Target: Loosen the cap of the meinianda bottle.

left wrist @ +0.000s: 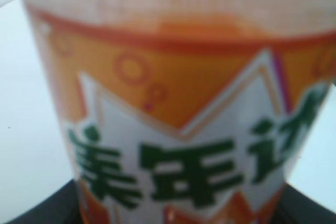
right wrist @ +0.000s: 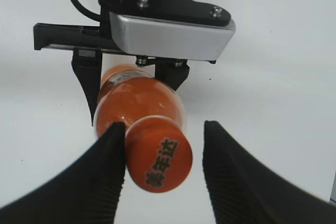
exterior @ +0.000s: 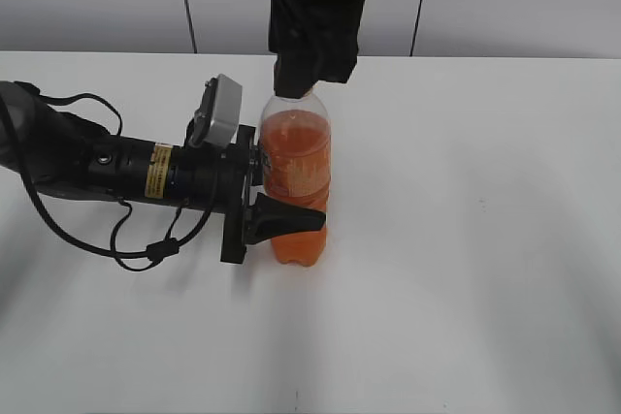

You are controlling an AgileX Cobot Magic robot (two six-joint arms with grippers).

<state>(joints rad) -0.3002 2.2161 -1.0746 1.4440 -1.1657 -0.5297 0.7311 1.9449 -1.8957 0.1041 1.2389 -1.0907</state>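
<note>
The meinianda bottle (exterior: 297, 167) stands upright on the white table, filled with orange drink. My left gripper (exterior: 277, 193) reaches in from the left and is shut on its waist. In the left wrist view the label (left wrist: 178, 145) fills the frame. My right gripper (right wrist: 164, 127) hangs straight above the bottle, open, with a finger on each side of the orange cap (right wrist: 160, 162). Its left finger touches the cap and its right finger stands clear of it. In the exterior view the right gripper (exterior: 296, 82) hides the cap.
The left arm (exterior: 116, 167) lies low across the table's left side, with a loose black cable (exterior: 126, 244) beside it. The left wrist camera housing (right wrist: 173, 36) sits just left of the bottle. The table's back edge (exterior: 505, 56) meets a grey wall.
</note>
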